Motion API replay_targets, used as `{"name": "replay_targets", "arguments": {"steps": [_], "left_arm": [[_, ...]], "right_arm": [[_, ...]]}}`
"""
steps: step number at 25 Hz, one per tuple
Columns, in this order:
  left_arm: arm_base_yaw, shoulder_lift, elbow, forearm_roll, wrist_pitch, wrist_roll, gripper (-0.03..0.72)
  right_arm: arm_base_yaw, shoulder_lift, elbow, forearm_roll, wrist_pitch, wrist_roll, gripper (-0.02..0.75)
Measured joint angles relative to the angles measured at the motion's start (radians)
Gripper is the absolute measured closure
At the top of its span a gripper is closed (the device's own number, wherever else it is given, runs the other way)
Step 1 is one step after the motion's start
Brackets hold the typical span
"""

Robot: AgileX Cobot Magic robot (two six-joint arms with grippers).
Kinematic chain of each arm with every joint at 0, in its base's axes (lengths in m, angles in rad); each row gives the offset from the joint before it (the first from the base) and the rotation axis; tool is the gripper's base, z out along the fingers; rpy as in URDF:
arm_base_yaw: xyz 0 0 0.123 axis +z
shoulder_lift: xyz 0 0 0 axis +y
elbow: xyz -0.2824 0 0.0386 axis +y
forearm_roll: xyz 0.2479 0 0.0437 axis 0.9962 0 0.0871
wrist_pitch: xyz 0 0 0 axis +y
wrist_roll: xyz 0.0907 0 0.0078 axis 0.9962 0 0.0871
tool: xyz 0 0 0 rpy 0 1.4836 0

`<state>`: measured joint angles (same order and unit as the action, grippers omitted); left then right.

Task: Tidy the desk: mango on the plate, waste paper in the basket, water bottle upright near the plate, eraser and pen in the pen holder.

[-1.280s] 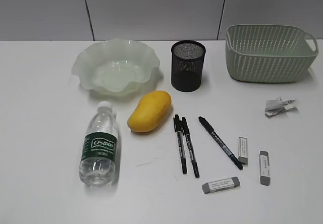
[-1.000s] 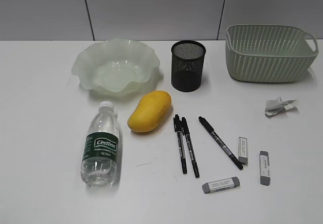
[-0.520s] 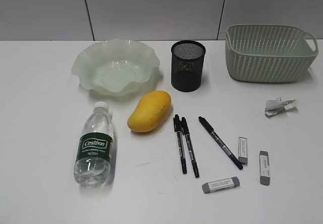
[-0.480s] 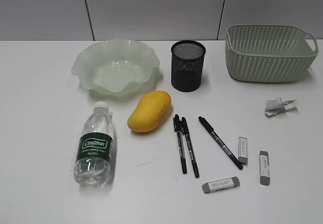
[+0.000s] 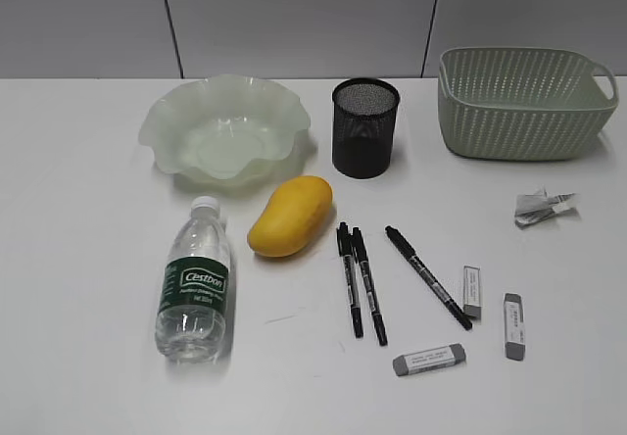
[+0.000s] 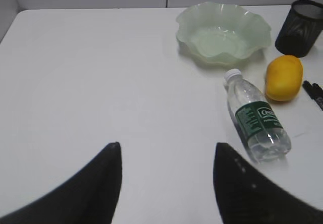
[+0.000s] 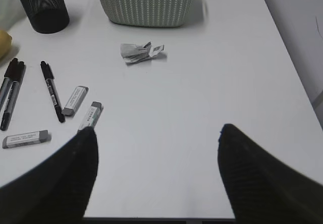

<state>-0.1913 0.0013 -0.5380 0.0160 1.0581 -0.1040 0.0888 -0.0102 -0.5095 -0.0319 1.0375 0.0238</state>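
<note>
Left gripper (image 6: 166, 156) is held partly open over bare desk (image 6: 75, 72), nothing gripped. Right gripper (image 7: 157, 143) is spread wide, empty, above the desk.

Positions are given from the mango (image 5: 289, 217), which lies on the desk, not on the plate (image 5: 227, 126). Plate is set just behind-left of it. Holder (image 5: 364, 127) is stood behind-right. Bottle (image 5: 194, 283) is laid on its side just left-front, cap toward the plate. Three pens (image 5: 361, 280) are laid right-front; three erasers (image 5: 471, 291) further right. Paper (image 5: 542, 206) is seen far right, with basket (image 5: 524, 102) behind it.
</note>
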Motion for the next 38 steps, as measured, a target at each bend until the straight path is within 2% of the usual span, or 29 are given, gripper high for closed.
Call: {"name": "replay_targets", "arguments": {"steps": [3,6,10,14,16,19,22,24,26,29,33,38], "left_arm": [[0.000,0.106,0.000,-0.089,-0.003,0.124,0.255],[-0.001,0.342,-0.018,-0.177,-0.023,0.263,0.255],[-0.048,0.671,-0.100,-0.360,-0.299,0.432,0.255],[-0.165,1.055,-0.230,-0.397,-0.489,0.559,0.254],[-0.278,1.229,-0.308,-0.350,-0.532,0.580,0.254],[-0.437,1.452,-0.433,-0.237,-0.587,0.517,0.246],[-0.504,1.645,-0.575,-0.175,-0.579,0.400,0.140],[-0.508,1.744,-0.647,-0.162,-0.563,0.351,0.054],[-0.507,1.825,-0.701,-0.148,-0.557,0.328,0.029],[-0.507,1.903,-0.755,-0.083,-0.547,0.254,0.022],[-0.508,1.965,-0.768,0.045,-0.547,0.119,0.020],[-0.508,2.029,-0.772,0.097,-0.571,0.052,0.020]], "right_arm": [[0.000,0.000,0.000,0.000,0.000,0.000,0.156],[0.000,0.000,0.000,0.000,0.000,0.000,0.156],[0.000,0.000,0.000,0.000,0.000,0.000,0.156],[0.000,0.000,0.000,0.000,0.000,0.000,0.156],[0.000,0.000,0.000,-0.001,0.000,0.000,0.156],[0.000,0.000,0.000,-0.001,0.000,0.000,0.156],[0.000,0.000,0.000,-0.001,0.000,0.000,0.156],[0.000,0.000,0.000,-0.001,0.000,0.000,0.156],[0.000,0.000,0.000,-0.001,0.000,0.000,0.156],[0.000,0.000,0.000,-0.001,0.000,0.000,0.156],[0.000,0.000,0.000,0.001,0.000,0.000,0.156],[0.000,0.000,0.000,0.015,0.000,0.000,0.156]]}}
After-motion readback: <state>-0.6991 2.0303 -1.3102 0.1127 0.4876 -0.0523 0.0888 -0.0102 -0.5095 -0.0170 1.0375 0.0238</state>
